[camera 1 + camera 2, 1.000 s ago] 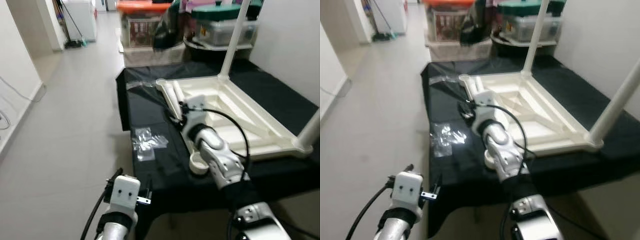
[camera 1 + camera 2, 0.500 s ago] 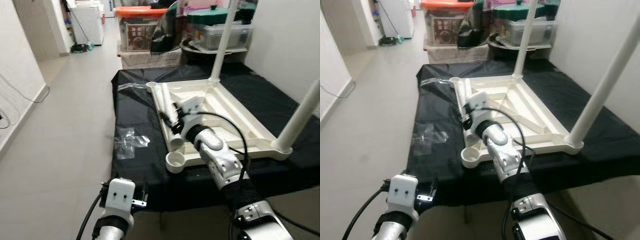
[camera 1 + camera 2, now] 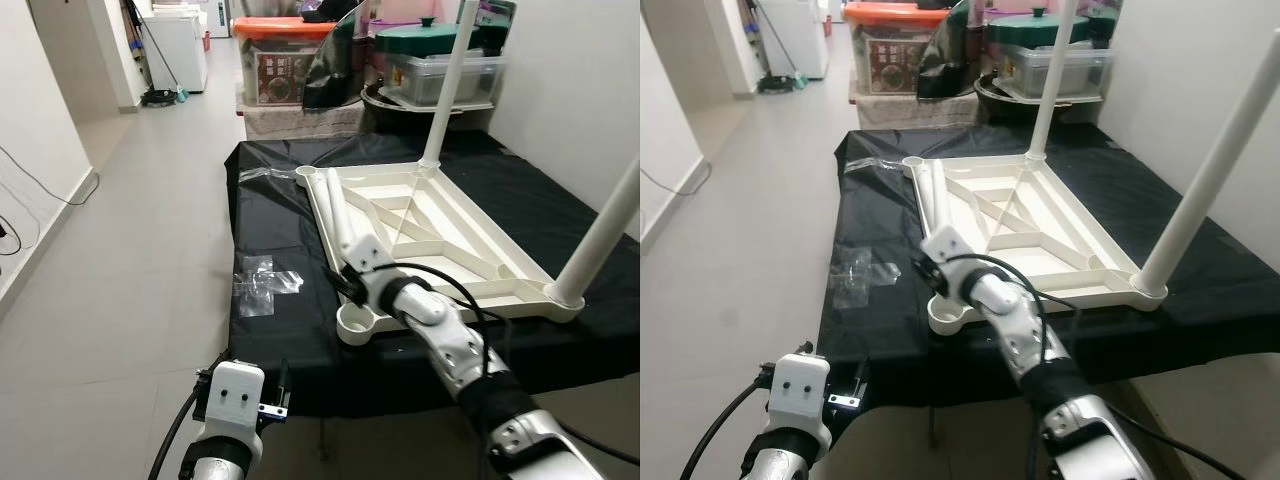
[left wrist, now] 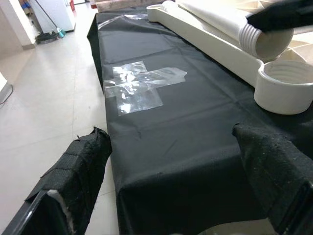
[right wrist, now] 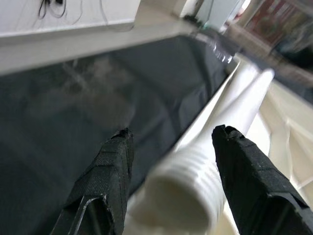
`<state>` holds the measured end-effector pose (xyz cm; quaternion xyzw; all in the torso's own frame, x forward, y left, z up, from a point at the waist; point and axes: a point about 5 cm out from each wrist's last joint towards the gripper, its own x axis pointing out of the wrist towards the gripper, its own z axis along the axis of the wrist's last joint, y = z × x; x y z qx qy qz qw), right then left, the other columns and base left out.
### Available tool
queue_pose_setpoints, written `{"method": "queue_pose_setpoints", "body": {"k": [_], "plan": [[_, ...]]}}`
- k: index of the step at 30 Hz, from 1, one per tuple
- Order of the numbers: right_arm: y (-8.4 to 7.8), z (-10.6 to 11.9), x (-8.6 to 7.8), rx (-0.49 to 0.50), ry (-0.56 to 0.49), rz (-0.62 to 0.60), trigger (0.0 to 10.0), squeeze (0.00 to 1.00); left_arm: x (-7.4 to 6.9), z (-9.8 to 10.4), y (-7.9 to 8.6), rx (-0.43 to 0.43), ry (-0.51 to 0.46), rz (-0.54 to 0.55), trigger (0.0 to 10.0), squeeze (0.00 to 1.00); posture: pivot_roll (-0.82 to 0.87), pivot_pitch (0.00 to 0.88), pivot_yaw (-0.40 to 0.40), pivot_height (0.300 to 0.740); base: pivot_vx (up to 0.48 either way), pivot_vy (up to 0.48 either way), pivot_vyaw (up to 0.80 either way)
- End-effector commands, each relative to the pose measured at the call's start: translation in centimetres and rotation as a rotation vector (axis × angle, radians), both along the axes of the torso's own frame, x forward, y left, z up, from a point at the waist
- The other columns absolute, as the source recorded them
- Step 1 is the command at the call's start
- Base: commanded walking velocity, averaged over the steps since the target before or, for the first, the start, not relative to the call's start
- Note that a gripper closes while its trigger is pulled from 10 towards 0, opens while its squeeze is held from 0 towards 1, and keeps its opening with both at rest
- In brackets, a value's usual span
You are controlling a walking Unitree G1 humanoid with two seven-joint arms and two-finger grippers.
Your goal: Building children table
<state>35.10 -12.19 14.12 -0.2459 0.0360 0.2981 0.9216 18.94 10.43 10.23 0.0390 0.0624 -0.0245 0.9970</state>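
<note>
Right end effector (image 5: 168, 188), fingers spread, is above a loose threaded leg (image 3: 341, 225); it is needing a square closure before upending into the corner socket (image 3: 357, 323) just below.

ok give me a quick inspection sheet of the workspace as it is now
surface: black cloth covers the work table.
job's things: white tabletop lies upside down, two legs already standing in far and right corner sockets; two loose legs lie along its left edge, one threaded end by the empty near socket.
clutter: clear tape strips on the cloth.
grippers: right gripper hovers above a loose leg's threaded end, fingers apart; left gripper open, off the near cloth edge.
cables: black cable along the right arm; a cord by the left wall.
surroundings: storage bins behind, tiled floor.
</note>
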Motion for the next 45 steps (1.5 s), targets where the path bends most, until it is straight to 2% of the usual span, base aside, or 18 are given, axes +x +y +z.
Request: {"method": "queue_pose_setpoints", "body": {"k": [1, 2, 4, 5, 6, 8, 11, 14, 19, 35, 45], "plan": [[0.0, -0.2, -0.2, 0.008, 0.011, 0.026, 10.0, 0.0, -0.1, 0.2, 0.0, -0.001, 0.001, -0.005, 10.0, 0.0, 0.05, 0.018, -0.025, 0.74, 0.0, 0.0, 0.0], [-0.7, -0.4, -0.3, -0.006, 0.012, 0.018, 10.0, 0.0, -0.1, 0.1, 0.0, -0.001, 0.003, -0.006, 10.0, 0.0, 0.05, 0.018, -0.017, 0.74, 0.0, 0.0, 0.0], [-0.7, -0.4, -0.3, -0.006, 0.012, 0.018, 10.0, 0.0, -0.1, 0.1, 0.0, -0.001, 0.003, -0.006, 10.0, 0.0, 0.05, 0.018, -0.017, 0.74, 0.0, 0.0, 0.0], [-1.5, -0.5, -0.3, -0.021, 0.009, -0.003, 10.0, 0.0, -0.1, 0.1, 0.0, -0.002, 0.004, -0.009, 10.0, 0.0, 0.05, 0.018, -0.017, 0.74, 0.0, 0.0, 0.0], [-1.5, -0.5, -0.3, -0.021, 0.009, -0.003, 10.0, 0.0, -0.1, 0.1, 0.0, -0.002, 0.004, -0.009, 10.0, 0.0, 0.05, 0.018, -0.017, 0.74, 0.0, 0.0, 0.0], [-2.7, -0.5, 0.0, -0.058, -0.016, -0.068, 10.0, 0.0, -0.1, 0.1, -0.1, -0.003, 0.007, -0.012, 10.0, 0.0, 0.05, 0.014, -0.018, 0.74, 0.0, 0.0, 0.0], [-2.8, -0.5, 0.1, -0.074, -0.028, -0.084, 10.0, 0.0, -0.1, 0.0, -0.1, -0.003, 0.008, -0.014, 10.0, 0.0, 0.04, 0.009, -0.015, 0.74, 0.0, 0.0, 0.0], [-2.8, -0.5, 0.1, -0.074, -0.028, -0.084, 10.0, 0.0, -0.1, 0.0, -0.1, -0.003, 0.008, -0.014, 10.0, 0.0, 0.04, 0.009, -0.015, 0.74, 0.0, 0.0, 0.0], [-1.9, -0.7, 0.2, -0.134, -0.068, -0.078, 10.0, 0.0, -0.2, 0.0, -0.2, -0.004, 0.005, -0.017, 10.0, 0.0, 0.05, 0.007, -0.016, 0.74, 0.0, 0.0, 0.0], [-0.8, -0.7, 0.6, -0.135, -0.093, -0.102, 10.0, 0.0, 0.0, 0.2, -0.2, -0.007, -0.003, -0.015, 10.0, 0.0, 0.05, 0.016, -0.026, 0.74, 0.0, 0.0, 0.0], [0.0, -0.9, 1.2, -0.139, -0.11, -0.17, 10.0, 0.0, -0.1, 0.3, -0.2, -0.011, -0.009, -0.012, 10.0, 0.0, 0.06, 0.021, -0.03, 0.74, 0.0, 0.0, 0.0]]}}
